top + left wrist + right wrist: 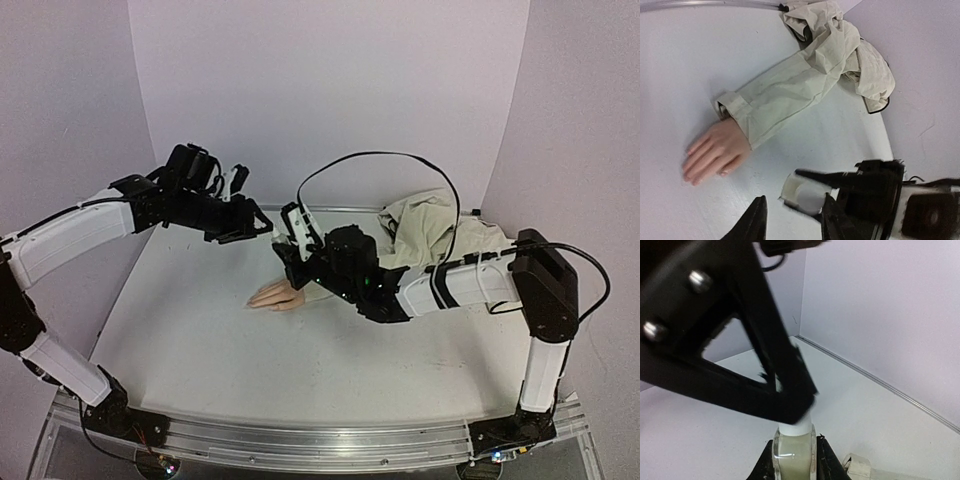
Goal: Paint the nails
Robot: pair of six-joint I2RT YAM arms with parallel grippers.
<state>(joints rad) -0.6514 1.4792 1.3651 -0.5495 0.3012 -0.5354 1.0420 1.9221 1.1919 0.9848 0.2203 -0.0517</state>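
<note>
lilac walls (330, 80) stand around a white surface (200, 350). on it lies the fake hand (715, 155), flat, palm down. in the top view its fingers point to 9 o'clock, and its beige sleeve (785, 95) runs off toward 2 o'clock into a heap of cloth.

the nails (688, 175) are at the finger ends. they are very small, and i can see no paint on them. so the painting looks not yet begun, and all the nails are left to do. the job seems to be at the step of opening the paint.

the right tool (292, 240) is squeezed onto a little clear bottle (794, 456) and holds it upright above the surface, at about 1 o'clock from the fake hand. the bottle has a white cap (796, 429), and the cap is on.

the left arm reaches in from 9 o'clock, high over the surface. the left tool (265, 228) has its jaws spread apart. in its own camera the cap sits just past the tips, close to one finger (832, 217). in the right wrist view one tip looks like it touches the cap. no brush is in sight.
</note>
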